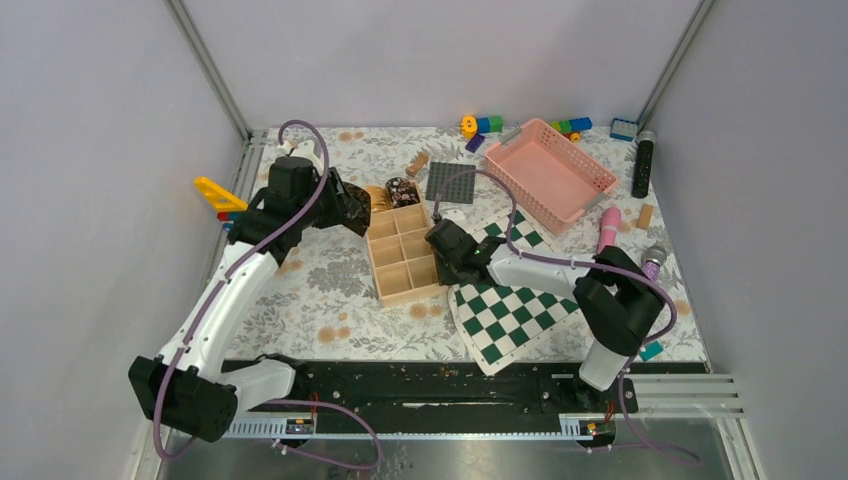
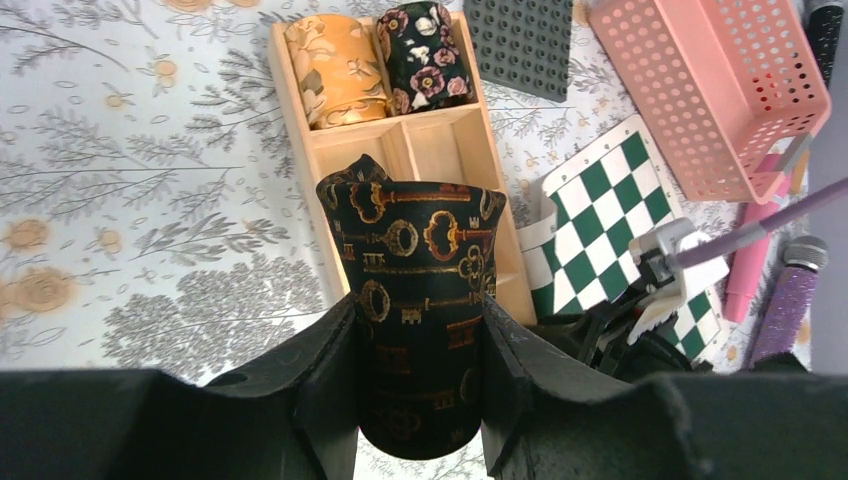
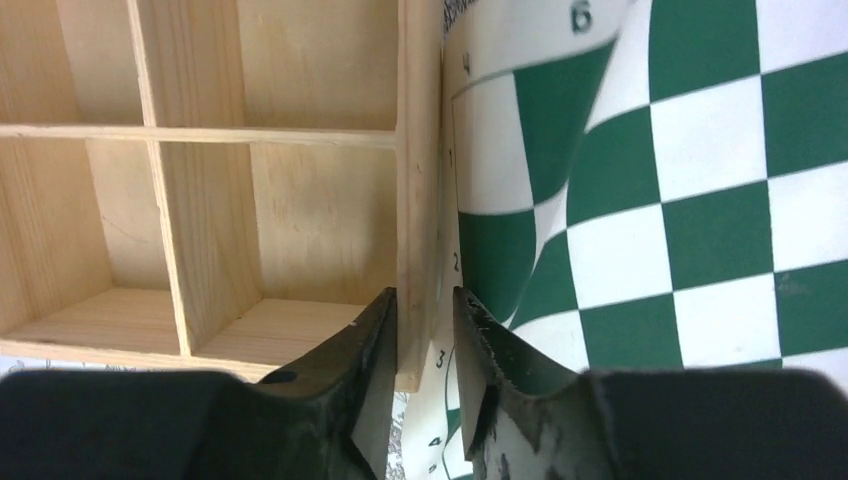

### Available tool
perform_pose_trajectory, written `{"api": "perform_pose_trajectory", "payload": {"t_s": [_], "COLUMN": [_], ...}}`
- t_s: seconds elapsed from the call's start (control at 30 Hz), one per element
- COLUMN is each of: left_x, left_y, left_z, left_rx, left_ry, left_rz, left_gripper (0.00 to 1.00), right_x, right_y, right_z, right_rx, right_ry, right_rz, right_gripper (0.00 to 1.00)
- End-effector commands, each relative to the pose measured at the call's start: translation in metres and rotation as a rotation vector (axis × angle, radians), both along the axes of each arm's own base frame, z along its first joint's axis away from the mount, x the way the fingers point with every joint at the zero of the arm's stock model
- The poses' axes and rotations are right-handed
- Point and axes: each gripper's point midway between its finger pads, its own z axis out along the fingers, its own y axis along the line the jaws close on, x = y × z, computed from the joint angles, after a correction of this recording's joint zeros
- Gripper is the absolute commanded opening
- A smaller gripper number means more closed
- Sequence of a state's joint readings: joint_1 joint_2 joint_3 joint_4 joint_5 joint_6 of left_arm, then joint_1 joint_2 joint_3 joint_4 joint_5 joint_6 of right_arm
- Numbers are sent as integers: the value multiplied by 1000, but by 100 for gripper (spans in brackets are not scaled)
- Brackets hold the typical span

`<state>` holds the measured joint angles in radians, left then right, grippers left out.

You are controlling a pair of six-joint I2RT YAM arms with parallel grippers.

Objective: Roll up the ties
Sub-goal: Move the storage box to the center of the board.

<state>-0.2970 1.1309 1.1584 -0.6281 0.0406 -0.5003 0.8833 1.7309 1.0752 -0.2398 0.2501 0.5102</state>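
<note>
Floral-printed tablecloth (image 1: 300, 290) is lying under a delicate placement: the rolled dark tie with gold key motifs (image 2: 415, 250) could be uncoiling or catching a divider on release, I judge, since the pale wooden compartment tray (image 2: 440, 150) is barely being braced. Holding that coil by the tray, the left gripper (image 2: 420, 385) is clamping it, jaws partway apart. The right gripper (image 3: 425, 330) is straddling the tray's side wall, jaws slightly slack. A golden coil (image 2: 335, 68) and a dark floral coil (image 2: 425, 55) are sitting in the far compartments.

There are three rolled ties: one gold tie (image 2: 335, 70), one flower tie (image 2: 425, 55) and one key tie (image 2: 415, 300). There is one wooden box (image 2: 440, 160), one pink basket (image 1: 550, 170), one green and white checker mat (image 1: 515, 310) and one gray bumpy plate (image 1: 450, 182). There is one black tube (image 1: 642, 165), one pink stick (image 1: 607, 230) and one purple sparkly microphone (image 1: 653, 262). There are two robot arms (image 1: 230, 290).
</note>
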Motion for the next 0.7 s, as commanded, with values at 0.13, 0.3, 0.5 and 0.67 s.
{"api": "perform_pose_trajectory", "payload": {"t_s": [0.13, 0.3, 0.5, 0.67], "left_x": [34, 46, 61, 73], "left_y": [-34, -50, -71, -84], "left_z": [15, -3, -14, -23], "left_rx": [-94, -105, -138, -169], "left_ry": [-72, -58, -73, -72], "left_rz": [-17, -39, -78, -103], "left_gripper": [24, 24, 23, 23], "right_x": [-1, -4, -13, -18], "right_y": [-4, -25, -63, -86], "right_z": [88, 165, 197, 177], "right_rx": [166, 267, 302, 256], "right_ry": [-136, -288, -385, -369], "right_rz": [-15, -49, -120, -164], "right_gripper": [48, 55, 59, 59]}}
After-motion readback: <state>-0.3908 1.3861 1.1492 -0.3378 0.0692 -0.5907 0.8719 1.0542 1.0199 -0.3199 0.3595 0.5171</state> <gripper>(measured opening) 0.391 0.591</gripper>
